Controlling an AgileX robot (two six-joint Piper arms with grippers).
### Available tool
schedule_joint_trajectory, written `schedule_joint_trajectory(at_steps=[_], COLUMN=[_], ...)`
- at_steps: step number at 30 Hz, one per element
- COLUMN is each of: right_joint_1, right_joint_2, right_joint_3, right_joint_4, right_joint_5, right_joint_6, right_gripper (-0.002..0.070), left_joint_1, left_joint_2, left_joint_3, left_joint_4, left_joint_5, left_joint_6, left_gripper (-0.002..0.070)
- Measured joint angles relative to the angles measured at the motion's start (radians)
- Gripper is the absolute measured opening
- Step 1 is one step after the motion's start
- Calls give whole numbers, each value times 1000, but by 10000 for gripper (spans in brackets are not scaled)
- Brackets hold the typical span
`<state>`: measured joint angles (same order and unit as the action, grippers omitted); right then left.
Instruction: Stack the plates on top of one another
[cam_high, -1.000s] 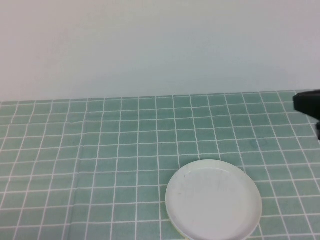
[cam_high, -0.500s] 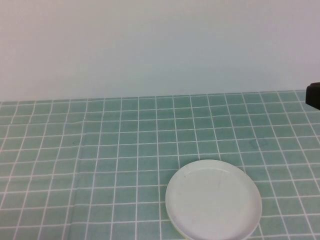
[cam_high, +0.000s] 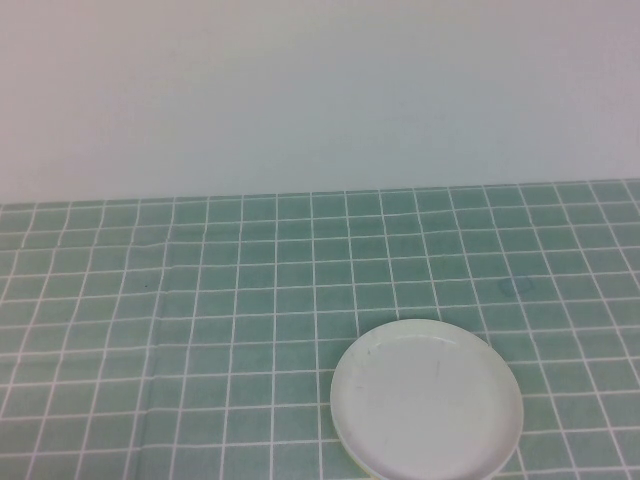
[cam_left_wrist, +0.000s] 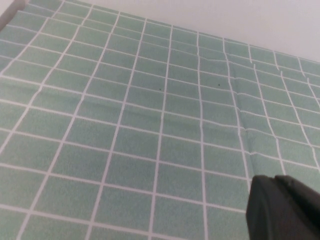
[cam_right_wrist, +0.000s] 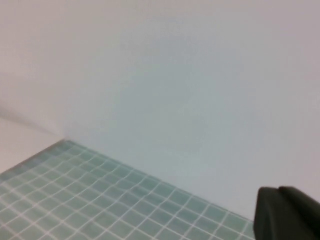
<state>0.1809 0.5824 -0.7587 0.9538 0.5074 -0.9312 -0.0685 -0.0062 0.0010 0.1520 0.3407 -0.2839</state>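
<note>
The white plate (cam_high: 427, 399) lay flat on the green tiled tablecloth (cam_high: 200, 300), toward the near right of the table in the high view. Its near rim ran right at the bottom edge of that view, and a thin yellowish edge (cam_high: 350, 455) showed under the rim at the near left. Whether that was another plate beneath could not be told. No blue plate could be made out.

The cloth reached the pale wall (cam_high: 320, 90) at the far edge. A soft crease (cam_high: 160, 300) ran front to back on the left part of the cloth. Left of and beyond the plate, the cloth carried nothing.

Neither arm appeared in the high view. The left gripper (cam_left_wrist: 285, 210) showed only as a dark tip in its own wrist view, fingers pressed together, holding nothing, above bare cloth. The right gripper (cam_right_wrist: 287, 215) likewise showed as a dark tip, fingers pressed together, empty, raised and facing the wall over the cloth's far edge.
</note>
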Motion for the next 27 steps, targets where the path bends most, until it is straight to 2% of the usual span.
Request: schedule_joint_trajectory(at_steps=[12, 22, 25, 27], right_joint_1=[-53, -54, -54, -54], right_joint_2=[-387, -461, -461, -461], right_joint_3=[493, 593, 620, 645], right_joint_4=[35, 53, -121, -415], right_joint_5=[-323, -470, -490, -492], right_joint_6=[-7, -41, 131, 396], right_gripper=[-2, -2, -2, -2], left_joint_1=[0, 0, 0, 0], left_joint_2=[0, 0, 1, 1], left_joint_3=[0, 0, 0, 0], left_joint_4=[0, 0, 0, 0], left_joint_5=[0, 0, 0, 0], left_joint_6=[0, 0, 0, 0], left_gripper=[-1, -1, -1, -1])
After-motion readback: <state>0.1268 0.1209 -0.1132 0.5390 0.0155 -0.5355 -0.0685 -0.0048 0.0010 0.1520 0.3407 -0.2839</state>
